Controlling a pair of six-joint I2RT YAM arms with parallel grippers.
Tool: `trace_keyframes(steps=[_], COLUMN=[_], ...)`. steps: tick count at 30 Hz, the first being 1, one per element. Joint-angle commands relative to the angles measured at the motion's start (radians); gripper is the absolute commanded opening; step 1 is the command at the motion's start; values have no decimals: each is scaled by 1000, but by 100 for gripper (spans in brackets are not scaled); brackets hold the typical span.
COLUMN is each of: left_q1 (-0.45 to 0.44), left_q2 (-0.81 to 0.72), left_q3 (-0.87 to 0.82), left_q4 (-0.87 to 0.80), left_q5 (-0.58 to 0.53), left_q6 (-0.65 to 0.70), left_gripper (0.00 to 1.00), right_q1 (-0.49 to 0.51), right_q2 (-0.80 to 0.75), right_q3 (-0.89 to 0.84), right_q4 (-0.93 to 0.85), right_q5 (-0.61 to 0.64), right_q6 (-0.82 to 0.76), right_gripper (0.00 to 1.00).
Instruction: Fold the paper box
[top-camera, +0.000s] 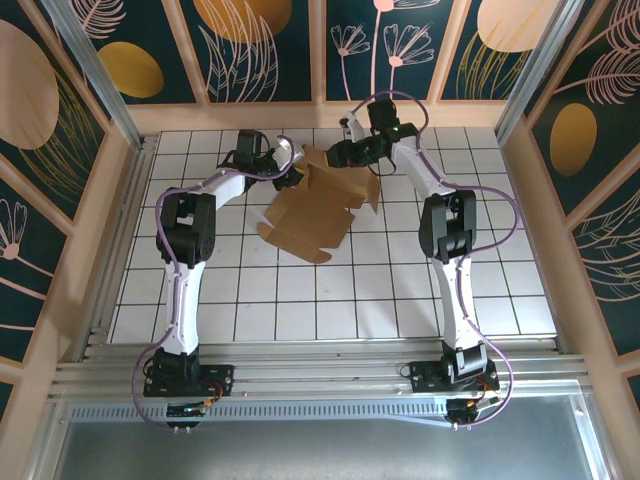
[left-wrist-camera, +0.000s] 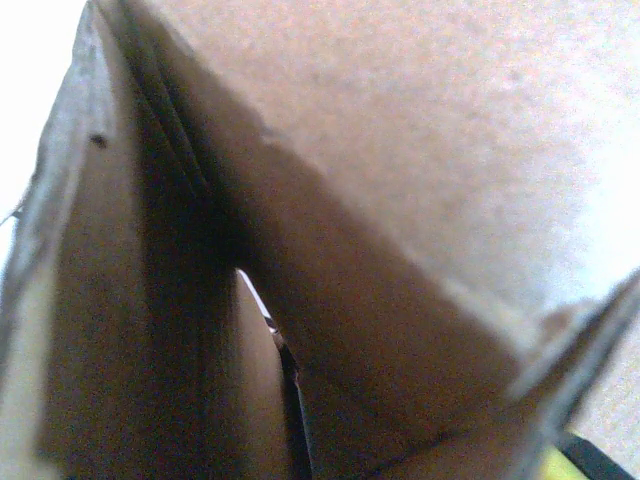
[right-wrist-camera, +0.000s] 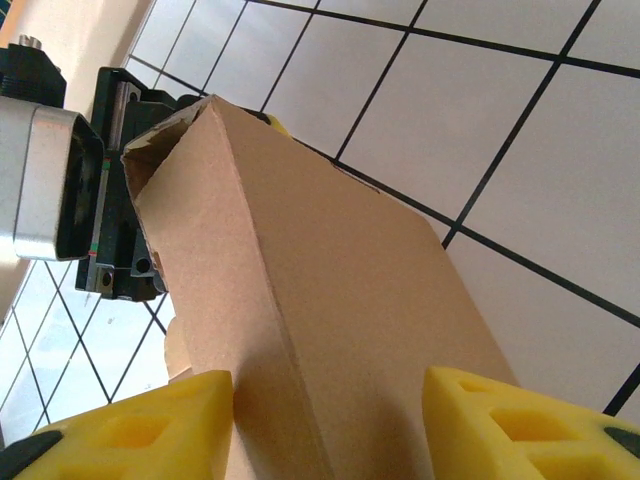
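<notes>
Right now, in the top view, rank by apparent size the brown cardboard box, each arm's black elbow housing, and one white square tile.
1. Brown cardboard paper box.
2. Left arm's black elbow housing and right arm's black elbow housing: they look alike, so not ranked.
3. White square tile.

We look down on a white tiled tabletop (top-camera: 300, 300) with dark grout lines, bordered by a pale wood frame (top-camera: 330, 115). Around it stand dark teal wall panels (top-camera: 250, 50) painted with gold ovals and pink plant outlines.

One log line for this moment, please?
paper box: partly folded | right gripper: open, astride a fold | left gripper: at box edge, grip unclear
</notes>
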Motion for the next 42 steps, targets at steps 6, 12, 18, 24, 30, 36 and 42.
trace_keyframes(steps=[6, 12, 18, 24, 30, 36, 42], left_q1=[-15, -18, -35, -65, -64, -65, -73], left_q2=[-42, -42, -54, -34, -18, -3, 18], left_q3=[-39, -38, -70, -59, -19, 2, -7], left_q4=[67, 97, 251, 238, 172, 175, 235], left_q5=[-53, -65, -45, -40, -93, -120, -154], left_q6=[-53, -74, -237, -253, -223, -254, -337], left_gripper=[34, 34, 43, 39, 25, 12, 1], right_q1=[-37, -56, -34, -14, -16, -18, -17], right_q2=[38, 22, 37, 45, 45, 43, 42], right_q3=[0, 6, -4, -17, -20, -20, -32], right_q4=[15, -2, 27, 52, 24, 25, 30], right_q5=[-114, -199, -204, -145, -144, -144, -145], right_q6=[129, 163, 199, 233, 222, 235, 242], right_gripper=[69, 71, 60, 50, 53, 55, 55])
